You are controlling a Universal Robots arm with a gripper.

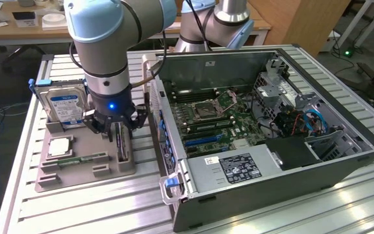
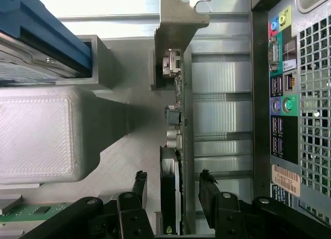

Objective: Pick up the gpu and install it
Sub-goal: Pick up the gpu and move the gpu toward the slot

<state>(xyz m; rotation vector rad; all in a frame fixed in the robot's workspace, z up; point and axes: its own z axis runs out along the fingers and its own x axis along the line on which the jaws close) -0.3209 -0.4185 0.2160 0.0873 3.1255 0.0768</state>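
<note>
Item: gpu (image 2: 170, 197), a thin, dark-faced flat card. Location: stood on edge in a slot of the grey holder (image 1: 76, 178), just beside the open computer case (image 1: 343, 146), on the exterior view's left of it. Neighbours in the holder: hard drive (image 1: 64, 105), memory stick (image 1: 83, 158). Gripper (image 2: 173, 179): jaws spread, one finger set either side of the card's upper edge, a gap seen on both sides; nothing is held. Handling, as judged: light and stiff, yet fragile; exposed components and edge contacts are to be spared. Hold is best taken squarely across the flat faces near mid-length, so that the card is not twisted in its slot.
</note>
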